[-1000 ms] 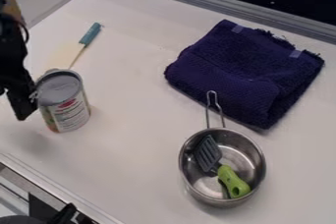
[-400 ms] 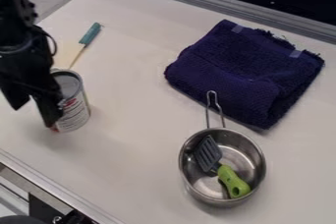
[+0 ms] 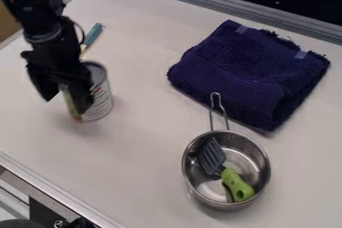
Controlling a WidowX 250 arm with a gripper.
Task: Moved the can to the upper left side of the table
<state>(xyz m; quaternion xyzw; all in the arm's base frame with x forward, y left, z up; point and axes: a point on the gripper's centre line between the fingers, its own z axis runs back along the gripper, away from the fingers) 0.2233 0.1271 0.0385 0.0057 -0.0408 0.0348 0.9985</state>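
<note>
At left, your can [image 3: 101, 96] stands upright, partly covered by the gripper [image 3: 65, 105], which is down at the can with its fingers in front of it.

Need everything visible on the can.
The can is a metal-looking cylinder with a grey top end and a pale printed label, greenish at lower left. It stands roughly upright at the view's left, on the white table, near a teal-handled utensil. The black tool is in front, covering part of it; contact is unclear.
</note>
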